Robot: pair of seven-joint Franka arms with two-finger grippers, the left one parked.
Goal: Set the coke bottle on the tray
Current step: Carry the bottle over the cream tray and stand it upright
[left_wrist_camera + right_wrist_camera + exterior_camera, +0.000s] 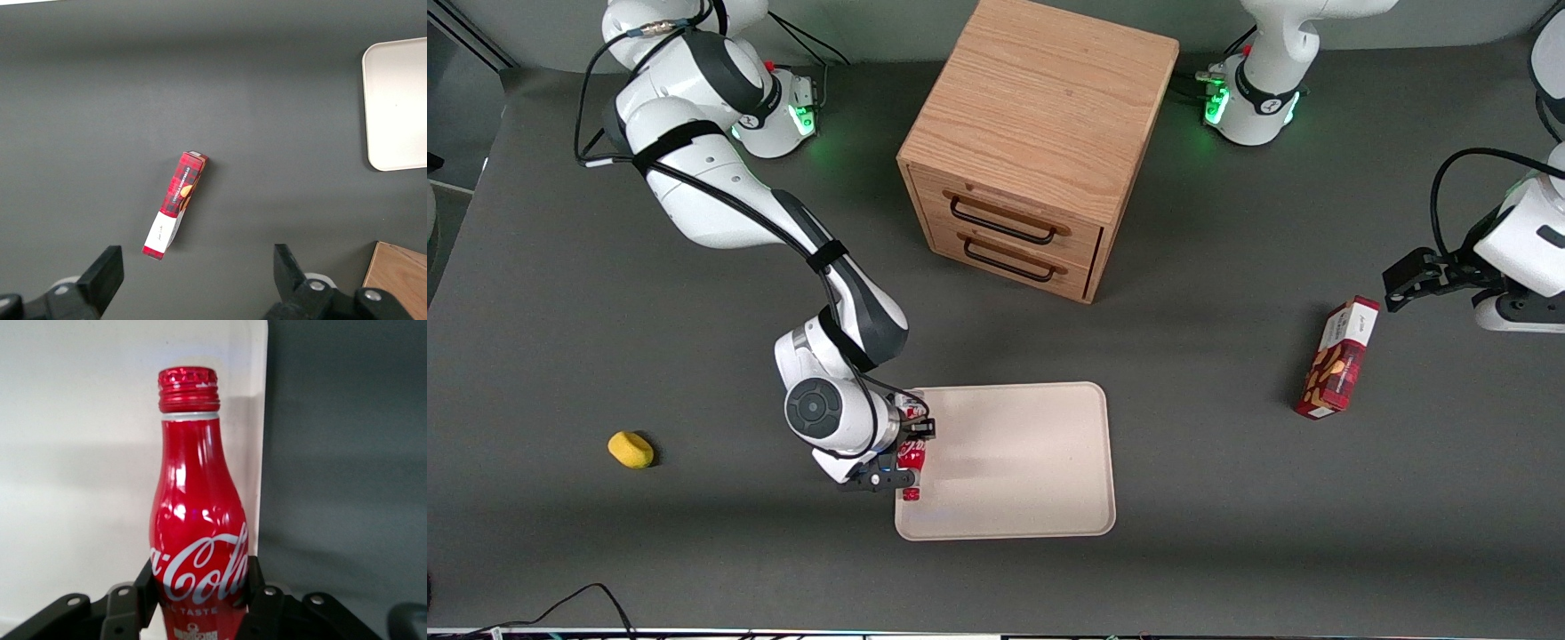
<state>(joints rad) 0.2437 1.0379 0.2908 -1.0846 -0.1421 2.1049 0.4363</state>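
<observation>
The coke bottle [911, 459] is a slim red bottle with white Coca-Cola script. It lies lengthwise in my right gripper [905, 453], over the edge of the beige tray [1023, 462] that faces the working arm's end of the table. In the right wrist view the bottle [198, 520] fills the middle, its red cap over the tray [80, 487], and both black fingers [145, 583] press its sides. The gripper [198, 587] is shut on the bottle. The tray's corner also shows in the left wrist view [397, 100].
A wooden two-drawer cabinet [1036, 147] stands farther from the front camera than the tray. A red snack box [1338, 358] lies toward the parked arm's end of the table, also in the left wrist view [175, 203]. A small yellow object [631, 449] lies toward the working arm's end.
</observation>
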